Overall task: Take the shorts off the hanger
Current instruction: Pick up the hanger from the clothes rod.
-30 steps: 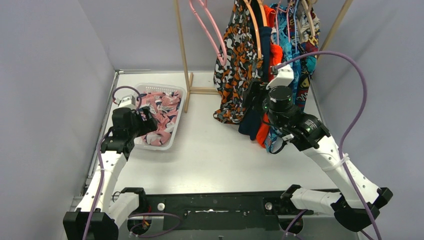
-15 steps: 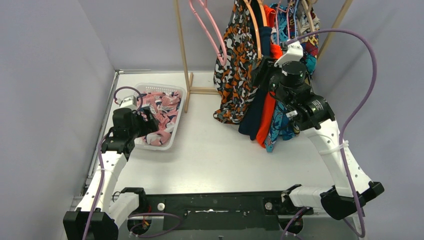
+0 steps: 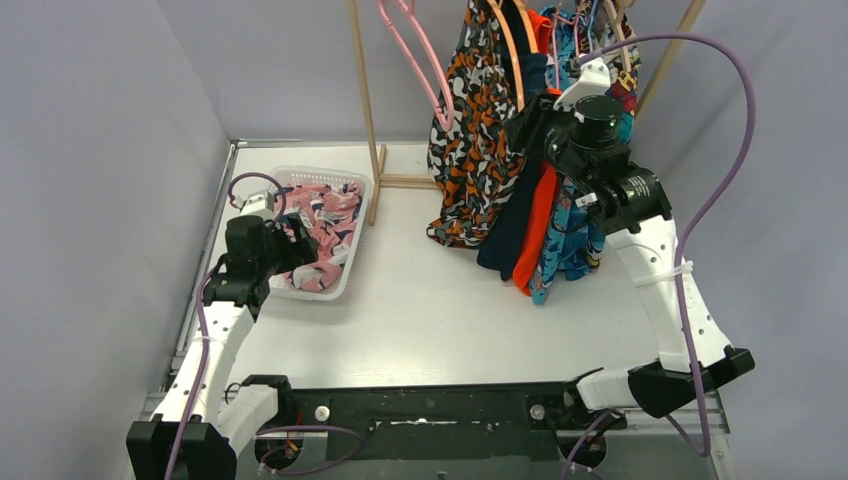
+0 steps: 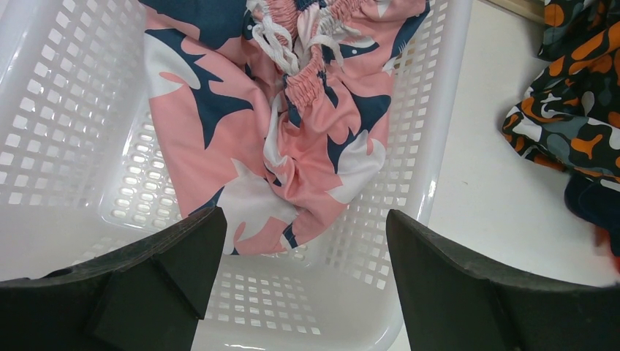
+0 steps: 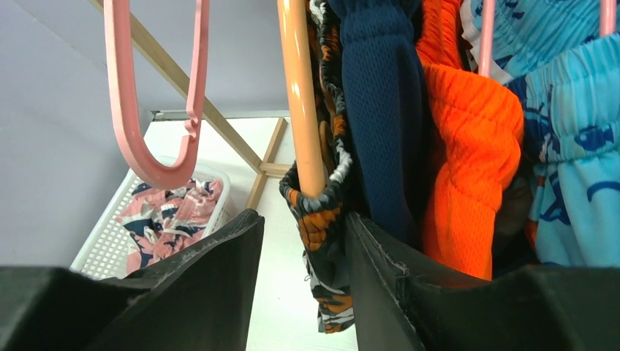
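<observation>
Grey walls (image 3: 100, 150) close in a pale table (image 3: 440, 300), and a wooden rack (image 3: 362, 90) stands at its far side. The right arm (image 3: 670, 290) rises steeply from its base at the near right edge, elbow high, forearm reaching back and left into the hanging clothes. The left arm (image 3: 215, 330) climbs from the near left corner and bends right, its wrist tipped down over the basket (image 3: 345, 262). On the rack the shorts hang in a tight row: black-orange shorts (image 3: 475, 130) on the left, then navy shorts (image 3: 510, 225), orange-red shorts (image 3: 535, 220) and teal shorts (image 3: 575, 240); a comic-print pair shows at the far right, mostly hidden behind the wrist. The white basket sits on the table left of the rack foot and holds the pink shorts (image 4: 292, 146), crumpled, waistband up. A bare pink hanger (image 5: 139, 139) hangs at the left end of the rack; an orange hanger (image 5: 300, 95) carries the black-orange pair. The left gripper (image 4: 303, 219) hovers above the basket with its jaws wide apart, touching nothing. The right gripper (image 5: 303, 218) points at the orange hanger's lower end and the waistband there, which show between its jaws; whether they press on them I cannot tell
</observation>
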